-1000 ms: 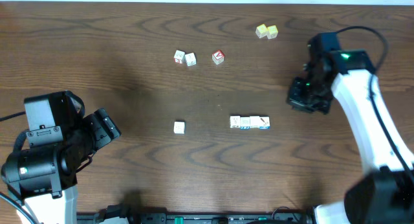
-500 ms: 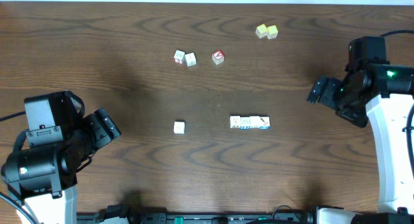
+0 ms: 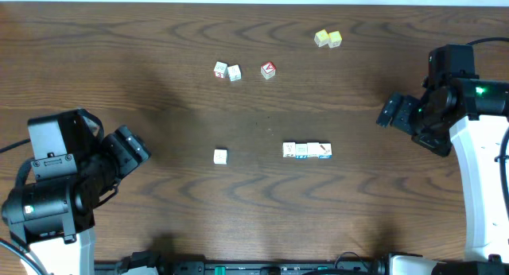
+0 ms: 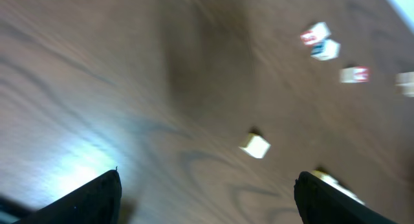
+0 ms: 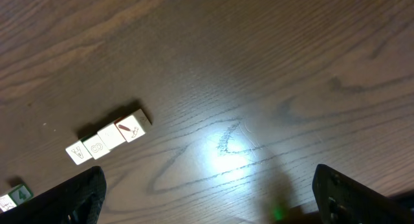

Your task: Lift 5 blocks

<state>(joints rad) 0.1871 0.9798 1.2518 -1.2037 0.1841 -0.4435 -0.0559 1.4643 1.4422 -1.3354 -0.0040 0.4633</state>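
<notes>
All the blocks lie on the tabletop [image 3: 159, 60] and none is off it, so the step in hand looks like the reach toward a block to lift. A row of blocks [image 3: 307, 150] sits right of centre, touching side to side; how many are in it I cannot tell for sure. A lone block [image 3: 220, 156] lies well apart to its left, and a pair of blocks [image 3: 227, 71] rests farther back, just beside the red-faced cube [image 3: 268, 70]. The left tool [image 3: 134, 150] hangs over the near left part with its jaws spread wide and nothing between them. The right tool [image 3: 395, 114] is likewise wide open and empty, off to the right of the row. The next move probably calls for the left tool to descend over the lone block and close across two of its free sides, since no neighbour blocks them; the right tool stays still for now
</notes>
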